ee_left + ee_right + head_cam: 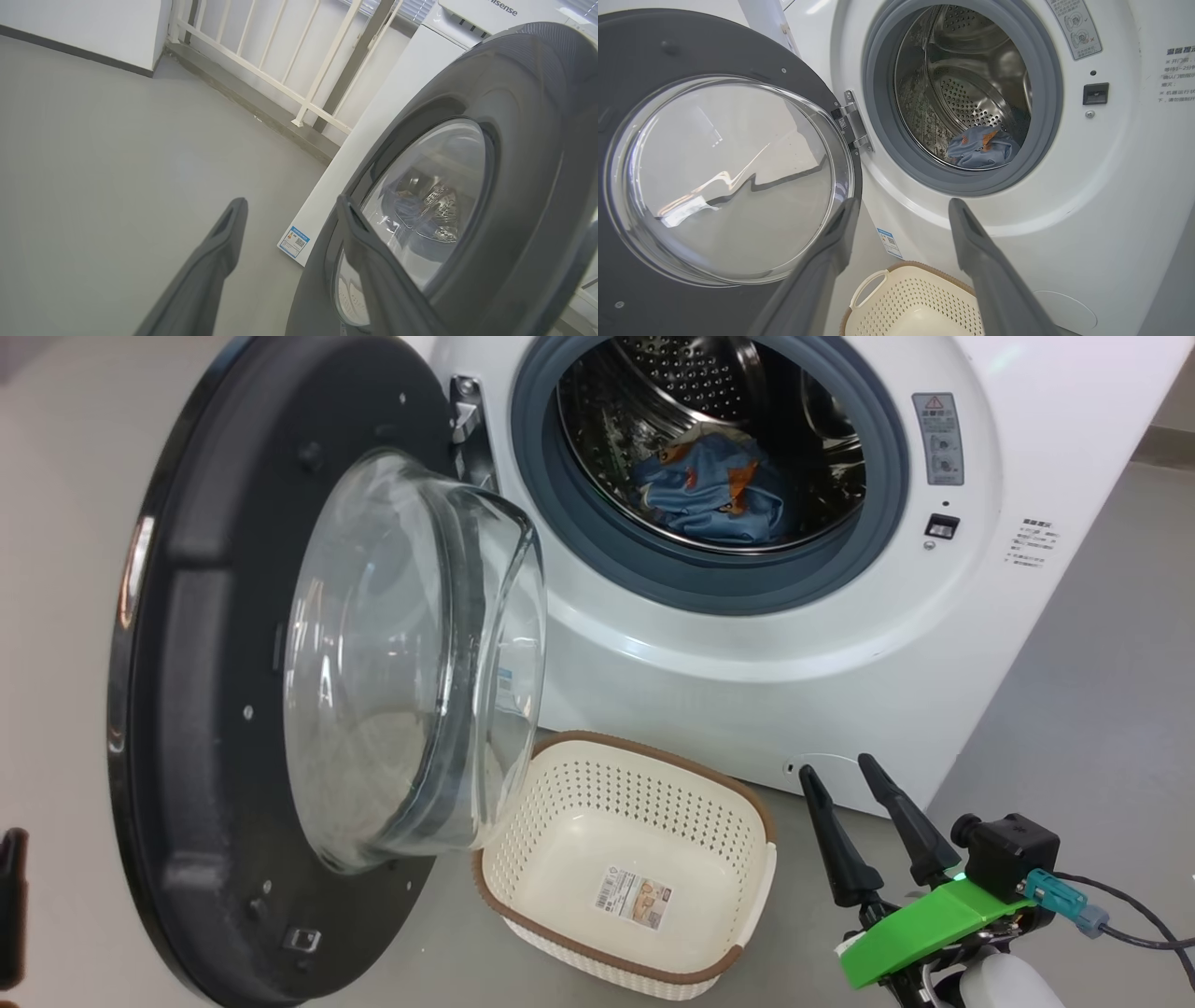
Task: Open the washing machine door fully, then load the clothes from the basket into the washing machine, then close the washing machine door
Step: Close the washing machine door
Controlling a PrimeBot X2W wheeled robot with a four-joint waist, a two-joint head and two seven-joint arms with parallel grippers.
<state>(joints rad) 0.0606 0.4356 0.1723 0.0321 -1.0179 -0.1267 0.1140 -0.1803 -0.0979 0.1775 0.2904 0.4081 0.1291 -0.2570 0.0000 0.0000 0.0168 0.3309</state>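
The washing machine (747, 691) stands with its black, glass-bowled door (187, 709) swung wide to the left. Inside the steel drum lie the clothes (709, 490), a light blue garment with orange figures, seen too in the right wrist view (983, 147). On the floor below the opening sits the basket (597, 784), with nothing but a label inside. My right gripper (837, 770) hovers open and empty to the right of the basket, pointing at the machine (903, 205). My left gripper (290, 205) is open and empty on the outer side of the door (523, 93), one finger close to its rim.
Grey floor (1102, 663) runs beside the machine on the right. Beyond the door, a white railing (280, 70) and a wall (84, 28) border the floor in the left wrist view. A blue sticker (294, 241) sits low on the machine.
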